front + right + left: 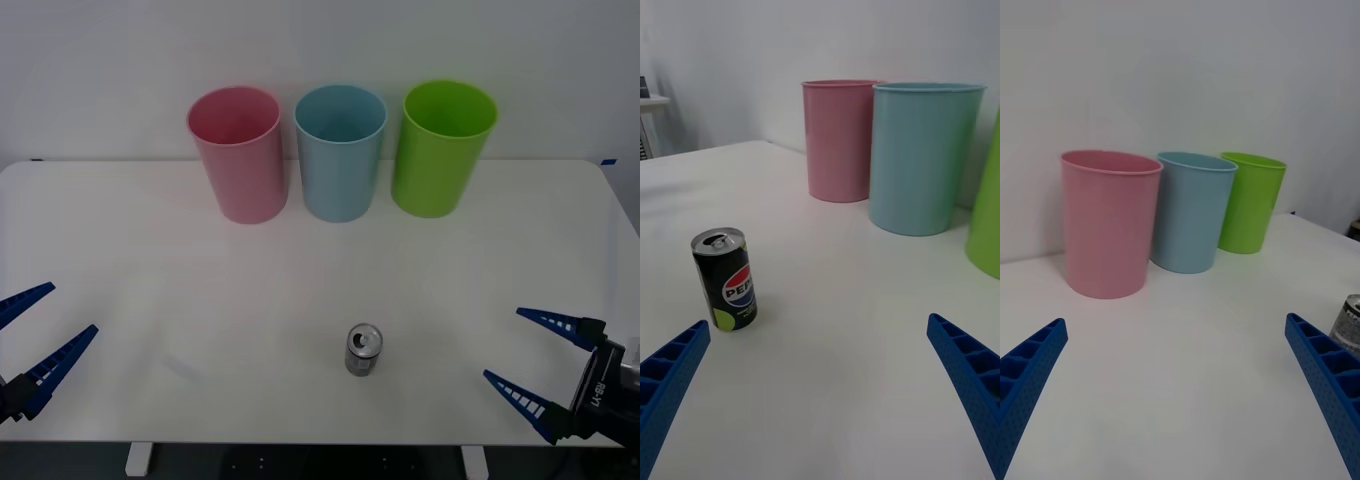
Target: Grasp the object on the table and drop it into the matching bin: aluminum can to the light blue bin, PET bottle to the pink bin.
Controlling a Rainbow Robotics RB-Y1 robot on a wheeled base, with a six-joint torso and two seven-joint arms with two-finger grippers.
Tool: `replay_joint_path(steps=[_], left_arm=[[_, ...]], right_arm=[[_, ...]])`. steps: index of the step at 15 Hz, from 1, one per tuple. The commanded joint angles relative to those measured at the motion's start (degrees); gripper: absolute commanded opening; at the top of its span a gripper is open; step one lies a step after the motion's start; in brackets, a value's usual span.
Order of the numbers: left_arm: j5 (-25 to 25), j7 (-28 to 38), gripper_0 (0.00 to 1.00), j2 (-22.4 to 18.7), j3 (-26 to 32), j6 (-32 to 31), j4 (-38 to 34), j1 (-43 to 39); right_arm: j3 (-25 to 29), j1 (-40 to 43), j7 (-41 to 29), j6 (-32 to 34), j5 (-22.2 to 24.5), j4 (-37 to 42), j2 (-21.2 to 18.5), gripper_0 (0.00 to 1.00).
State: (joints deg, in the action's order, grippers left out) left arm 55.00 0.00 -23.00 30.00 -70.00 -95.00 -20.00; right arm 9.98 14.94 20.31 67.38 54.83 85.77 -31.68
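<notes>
— Where's the target from where you sit?

— The small dark-sided aluminum can with the silver pull-tab top [363, 349] stands upright on the wide white tabletop [150, 250], near my front edge and a little right of centre. Its long axis is vertical, so I'd judge a level, side-on grasp fits.

— Which arm do you take?

— The right gripper [536, 372]. It sits low at the table's front right corner, blue ribbed fingers spread wide and holding nothing, and the can lies towards the table's centre from it. The left gripper [40, 335] is equally spread and empty at the front left corner, clearly farther off.

— And afterwards?

— The tall pale blue tapered plastic bin [340, 150] stands at the far side, between the pink plastic bin [238, 152] and the lime green plastic bin [443, 147], almost straight beyond the can.
</notes>
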Motion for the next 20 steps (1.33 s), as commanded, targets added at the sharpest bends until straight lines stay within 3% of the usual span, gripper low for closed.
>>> replay_joint_path(steps=[1, 14, 20], left_arm=[[0.00, 0.00, 1.00, 0.00, 0.00, 0.00, 0.00, 0.00], [0.00, 0.00, 1.00, 0.00, 0.00, 0.00, 0.00, 0.00], [0.00, 0.00, 1.00, 0.00, 0.00, 0.00, 0.00, 0.00]], right_arm=[[-3.57, -0.79, 1.05, -2.43, 0.01, 0.02, -0.31, 1.00], [-18.86, -5.10, 4.83, -15.79, 0.10, 0.02, 0.13, 1.00], [-20.26, -6.07, 4.92, -18.51, 4.67, 0.02, 5.23, 1.00]])
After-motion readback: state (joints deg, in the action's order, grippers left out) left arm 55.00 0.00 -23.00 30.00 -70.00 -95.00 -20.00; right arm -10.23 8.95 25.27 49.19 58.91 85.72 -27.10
